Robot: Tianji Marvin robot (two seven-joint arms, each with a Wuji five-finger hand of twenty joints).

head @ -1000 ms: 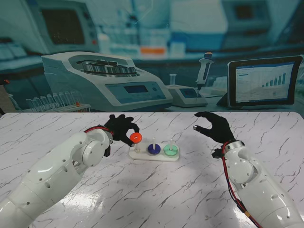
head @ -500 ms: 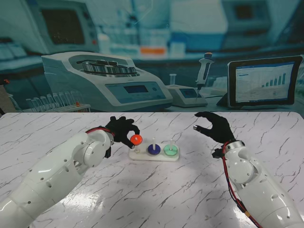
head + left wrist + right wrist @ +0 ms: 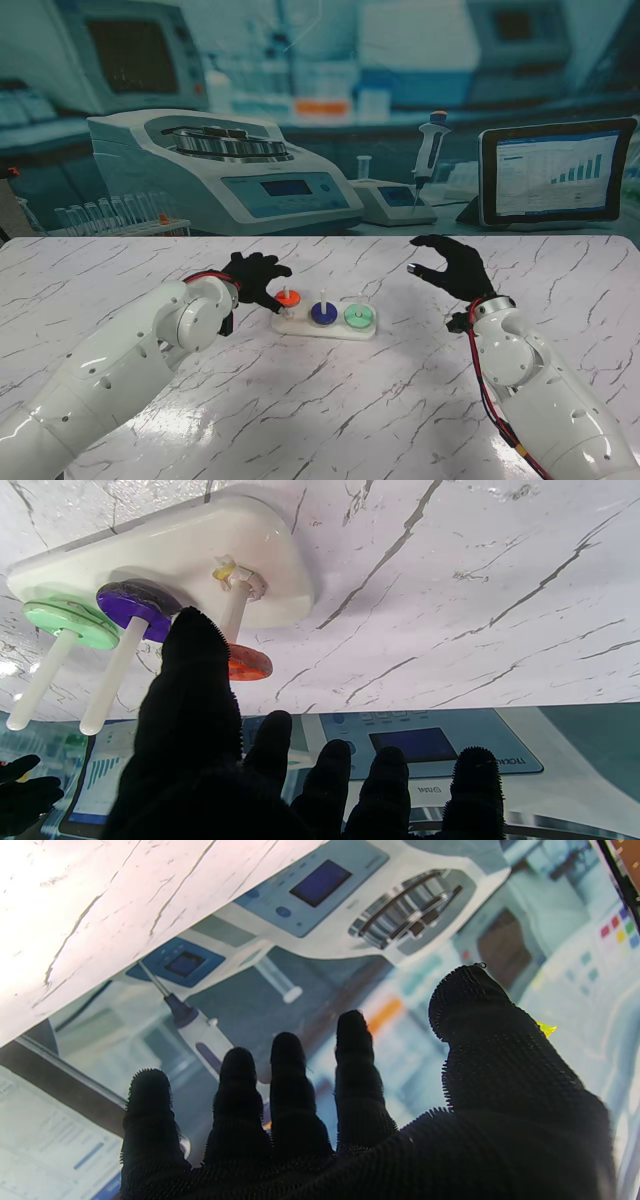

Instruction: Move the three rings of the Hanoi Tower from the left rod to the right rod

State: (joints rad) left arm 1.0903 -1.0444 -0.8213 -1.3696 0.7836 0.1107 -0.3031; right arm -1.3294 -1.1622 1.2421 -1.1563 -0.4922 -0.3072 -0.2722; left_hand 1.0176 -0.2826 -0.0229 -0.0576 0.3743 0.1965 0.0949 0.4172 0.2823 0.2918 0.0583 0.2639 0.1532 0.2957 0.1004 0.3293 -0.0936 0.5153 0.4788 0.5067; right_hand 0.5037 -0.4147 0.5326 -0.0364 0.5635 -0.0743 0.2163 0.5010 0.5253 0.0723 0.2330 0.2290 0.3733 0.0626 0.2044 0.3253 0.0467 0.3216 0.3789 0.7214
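White marbled tabletop (image 3: 330, 400): black-gloved left hand (image 3: 256, 281) is open beside flat orange plastic ring (image 3: 288, 297) halfway down left white rod (image 3: 234, 614), threaded on it; right hand (image 3: 452, 266) idle, half-curled, empty

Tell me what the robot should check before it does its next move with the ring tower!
1. Orange ring threaded on the left rod: ok, but it sits partway along the rod, not down on the white base.
2. Left hand gripping the orange ring: no. Its thumb is beside the ring and the other fingers are spread away.
3. Purple ring flat at the foot of the middle rod: ok.
4. Green ring flat at the foot of the right rod: ok.
5. Right hand out of the way: ok, open, holding nothing, off to the right of the tower.
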